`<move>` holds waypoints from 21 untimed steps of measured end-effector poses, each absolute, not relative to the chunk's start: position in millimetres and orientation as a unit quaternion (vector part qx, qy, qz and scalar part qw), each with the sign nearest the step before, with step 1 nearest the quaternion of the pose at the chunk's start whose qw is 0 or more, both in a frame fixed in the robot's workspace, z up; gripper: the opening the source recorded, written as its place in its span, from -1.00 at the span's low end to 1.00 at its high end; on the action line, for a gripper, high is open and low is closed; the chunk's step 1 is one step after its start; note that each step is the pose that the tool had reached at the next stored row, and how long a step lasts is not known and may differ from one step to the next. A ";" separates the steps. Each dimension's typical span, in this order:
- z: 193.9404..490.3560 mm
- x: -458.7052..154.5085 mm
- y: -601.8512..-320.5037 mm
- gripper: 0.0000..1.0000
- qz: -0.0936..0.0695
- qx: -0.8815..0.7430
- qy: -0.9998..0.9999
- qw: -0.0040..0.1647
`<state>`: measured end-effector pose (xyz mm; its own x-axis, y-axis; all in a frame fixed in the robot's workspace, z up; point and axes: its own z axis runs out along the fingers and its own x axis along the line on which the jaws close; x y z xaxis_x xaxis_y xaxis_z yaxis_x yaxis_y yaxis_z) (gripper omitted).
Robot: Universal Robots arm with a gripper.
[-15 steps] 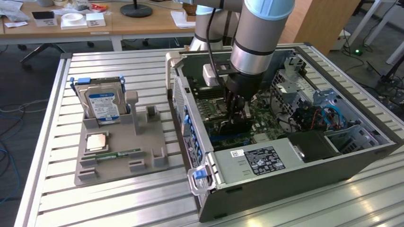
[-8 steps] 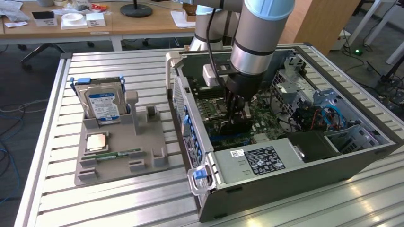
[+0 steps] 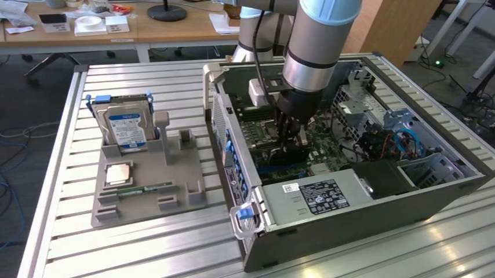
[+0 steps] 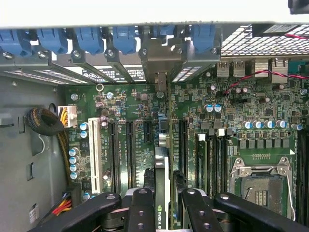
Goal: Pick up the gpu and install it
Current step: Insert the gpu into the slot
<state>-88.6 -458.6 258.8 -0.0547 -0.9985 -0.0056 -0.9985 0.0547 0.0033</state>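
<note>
The gripper [image 4: 164,203] is pinching the gpu [image 4: 161,164] by its two faces and holding it on edge over the motherboard [image 4: 231,125], inside the open computer case [image 3: 348,214]. Farther in, the card's metal bracket [image 4: 161,60] is meeting the rear slots among the blue clips [image 4: 87,41].

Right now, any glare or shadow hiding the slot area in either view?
Exterior view: sheen on the table slats; the inside of the case is dim under the arm, around the hand. Wrist view: case rim blown out white, motherboard evenly lit, gpu edge-on between the hand's fingers, no glare on it.
</note>
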 end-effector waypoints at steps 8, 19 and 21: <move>258.5 -88.6 -458.7 -0.47 0.003 -0.687 0.726 0.001; 257.4 -89.0 -458.8 -0.47 0.003 -0.688 0.726 0.001; 257.4 -89.1 -458.8 -0.47 0.003 -0.687 0.726 0.001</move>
